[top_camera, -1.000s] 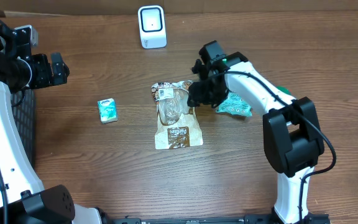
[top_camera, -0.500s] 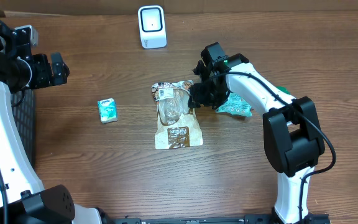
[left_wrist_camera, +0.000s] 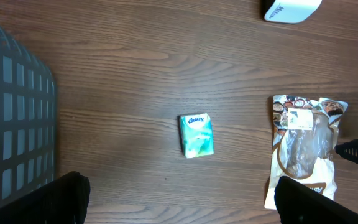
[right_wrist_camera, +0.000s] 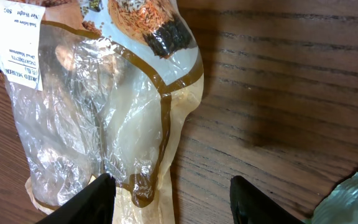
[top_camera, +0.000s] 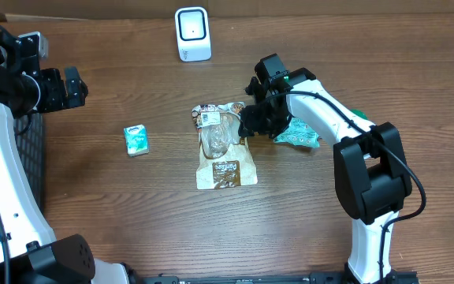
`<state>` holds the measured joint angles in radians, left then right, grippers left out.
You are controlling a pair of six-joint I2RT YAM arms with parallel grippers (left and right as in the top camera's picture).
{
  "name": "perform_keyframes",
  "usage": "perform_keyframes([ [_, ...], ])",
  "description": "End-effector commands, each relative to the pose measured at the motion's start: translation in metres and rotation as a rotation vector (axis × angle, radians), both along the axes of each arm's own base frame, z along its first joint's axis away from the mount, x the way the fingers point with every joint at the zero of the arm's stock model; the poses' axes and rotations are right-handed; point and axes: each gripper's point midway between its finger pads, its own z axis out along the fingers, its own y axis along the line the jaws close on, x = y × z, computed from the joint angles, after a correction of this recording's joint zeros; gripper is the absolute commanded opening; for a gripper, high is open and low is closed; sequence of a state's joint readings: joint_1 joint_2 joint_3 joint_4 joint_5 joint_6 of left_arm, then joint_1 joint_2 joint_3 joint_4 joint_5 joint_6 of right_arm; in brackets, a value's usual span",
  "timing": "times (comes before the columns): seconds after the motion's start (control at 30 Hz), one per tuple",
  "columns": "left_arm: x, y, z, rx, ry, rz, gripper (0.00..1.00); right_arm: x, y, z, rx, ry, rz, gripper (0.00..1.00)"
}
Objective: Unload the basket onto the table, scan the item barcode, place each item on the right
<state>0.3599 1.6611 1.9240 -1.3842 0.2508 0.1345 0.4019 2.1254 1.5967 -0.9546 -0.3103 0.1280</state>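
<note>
Overhead: snack bag (top_camera: 224, 147) flat near the middle of the brown wooden table (top_camera: 132, 213), label end toward the white scanner (top_camera: 192, 33) standing at the far edge. Right gripper (top_camera: 251, 122) down at the bag's upper right edge, fingers parted and clamping nothing; contact with the wrapper impossible to judge. Green packet (top_camera: 299, 134) just to the right, partly under the arm. Left gripper (top_camera: 73, 87) at the table's left side, spread wide and empty, well apart from the bag. Small tissue pack (top_camera: 135, 140) to the left of the bag, dark mesh basket (top_camera: 31, 158) at the left edge.

Left wrist: straight down on wood grain, dark fingers (left_wrist_camera: 61, 199) far apart at the lower corners, only bare table between. Tissue pack near centre, bag at right, corner of the scanner top right, basket wall at left.

Right wrist: close on the clear-and-tan wrapper, white barcode label (right_wrist_camera: 14, 37) at top left. One finger (right_wrist_camera: 98, 199) over the bag's lower margin, the other over bare wood, the bag's right edge lying between. Sliver of the green packet at bottom right.
</note>
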Motion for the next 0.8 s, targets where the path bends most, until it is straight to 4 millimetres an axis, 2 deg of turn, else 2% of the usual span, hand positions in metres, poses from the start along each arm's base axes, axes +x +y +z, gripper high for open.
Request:
perform_keyframes([
  [0.0, 0.002, -0.003, 0.002, 0.006, -0.008, -0.022, 0.99, -0.003, 0.003, 0.0, 0.008, 0.005, 0.004, 0.57],
  [0.13, 0.002, -0.003, 0.002, 0.006, -0.008, -0.022, 0.99, -0.005, 0.007, 0.002, 0.034, 0.017, 0.009, 0.56],
  [0.27, 0.002, -0.003, 0.002, 0.006, -0.008, -0.022, 1.0, -0.005, 0.011, 0.015, 0.109, 0.053, -0.004, 0.57],
  [0.47, 0.002, -0.003, 0.002, 0.006, -0.008, -0.022, 0.99, 0.008, -0.012, 0.025, 0.182, 0.084, -0.08, 0.66],
  [0.57, 0.002, -0.003, 0.002, 0.006, -0.008, -0.022, 0.99, 0.009, -0.023, 0.02, 0.192, 0.107, -0.111, 0.7],
  [0.77, 0.002, -0.003, 0.002, 0.006, -0.008, -0.022, 0.99, -0.003, -0.018, 0.0, 0.222, 0.128, -0.099, 0.71],
])
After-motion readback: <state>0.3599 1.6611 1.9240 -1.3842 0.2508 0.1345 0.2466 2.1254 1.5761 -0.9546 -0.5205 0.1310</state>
